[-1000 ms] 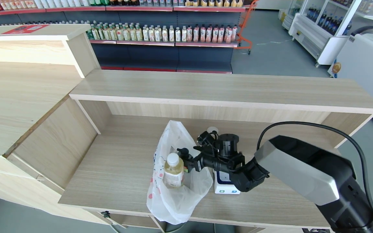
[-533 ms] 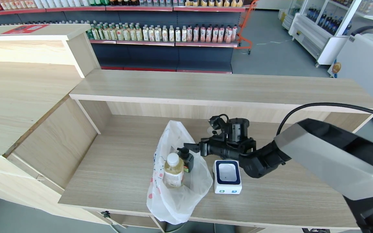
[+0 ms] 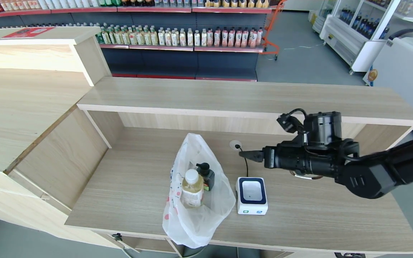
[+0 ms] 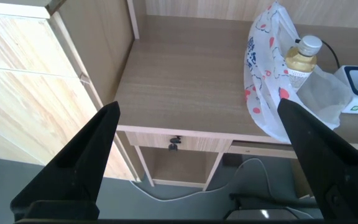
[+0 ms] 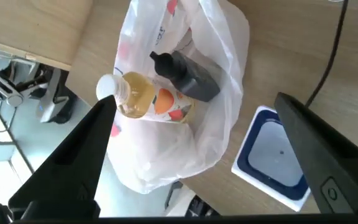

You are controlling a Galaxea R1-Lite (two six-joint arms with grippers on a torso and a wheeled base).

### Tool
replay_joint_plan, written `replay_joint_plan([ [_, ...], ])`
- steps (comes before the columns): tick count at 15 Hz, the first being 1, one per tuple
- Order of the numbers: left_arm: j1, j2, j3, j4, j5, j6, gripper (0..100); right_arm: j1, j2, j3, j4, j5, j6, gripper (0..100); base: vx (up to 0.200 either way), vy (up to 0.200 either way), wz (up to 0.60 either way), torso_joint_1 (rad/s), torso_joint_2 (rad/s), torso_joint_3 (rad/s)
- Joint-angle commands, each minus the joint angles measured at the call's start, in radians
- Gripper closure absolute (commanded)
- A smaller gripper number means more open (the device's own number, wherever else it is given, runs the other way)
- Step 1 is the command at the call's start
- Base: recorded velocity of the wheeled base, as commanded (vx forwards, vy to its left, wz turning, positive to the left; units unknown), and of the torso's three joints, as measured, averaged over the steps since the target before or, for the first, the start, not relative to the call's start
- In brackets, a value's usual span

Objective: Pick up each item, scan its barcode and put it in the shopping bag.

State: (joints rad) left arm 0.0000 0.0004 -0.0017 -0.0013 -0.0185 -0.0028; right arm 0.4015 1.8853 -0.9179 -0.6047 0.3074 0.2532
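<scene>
I am holding my right gripper (image 3: 247, 155) in the air above the wooden counter (image 3: 138, 179), behind the barcode scanner (image 3: 251, 195), with its fingers pointing across toward the shopping bag (image 3: 195, 215). Its fingers (image 5: 73, 168) are standing wide apart and carrying nothing. It is touching neither the bag nor the scanner.

The white plastic shopping bag, printed with red marks, is standing open at the near edge of the counter, with its bottom bulging slightly over that edge. Inside it a tea bottle (image 3: 192, 188) with a white cap is standing upright. A dark pump bottle (image 3: 206, 176) is sitting just behind the tea bottle, also inside the bag, leaning a little.

The white scanner with its dark blue frame is lying flat on the counter just beside the bag, on my right of it. Its black cable (image 3: 246, 163) is running back to a round hole (image 3: 235, 144) in the counter top.

I am keeping my left gripper (image 4: 197, 107) out in front of the counter's near edge, well apart from the bag. Its two fingers (image 4: 73, 168) are spread wide and gripping nothing.
</scene>
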Motion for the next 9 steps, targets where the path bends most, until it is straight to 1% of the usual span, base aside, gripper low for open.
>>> replay_joint_plan([
  [1,0.000,0.000,0.000,0.000,0.000,0.000,0,-0.128,-0.446,0.303,0.106,-0.162,-0.037,0,0.000,0.000,0.00,0.000,0.00,0.000],
  [3,0.000,0.000,0.000,0.000,0.002,0.000,0,-0.174,-0.719,0.462,0.247,-0.249,-0.040,0,0.000,0.000,0.00,0.000,0.00,0.000],
  [4,0.000,0.000,0.000,0.000,0.000,0.000,0,-0.197,-0.874,0.553,0.316,-0.260,-0.042,0,0.000,0.000,0.00,0.000,0.00,0.000],
  [5,0.000,0.000,0.000,0.000,0.000,0.000,0,-0.208,-0.980,0.620,0.347,-0.266,-0.048,0,0.000,0.000,0.00,0.000,0.00,0.000],
  [6,0.000,0.000,0.000,0.000,0.000,0.000,0,-0.247,-1.157,0.734,0.376,-0.295,-0.078,0,0.000,0.000,0.00,0.000,0.00,0.000],
  [7,0.000,0.000,0.000,0.000,0.000,0.000,0,-0.277,-1.293,0.809,0.390,-0.303,-0.126,0,0.000,0.000,0.00,0.000,0.00,0.000],
  [9,0.000,0.000,0.000,0.000,0.000,0.000,0,-0.337,-1.517,0.893,0.441,-0.297,-0.184,0,0.000,0.000,0.00,0.000,0.00,0.000],
])
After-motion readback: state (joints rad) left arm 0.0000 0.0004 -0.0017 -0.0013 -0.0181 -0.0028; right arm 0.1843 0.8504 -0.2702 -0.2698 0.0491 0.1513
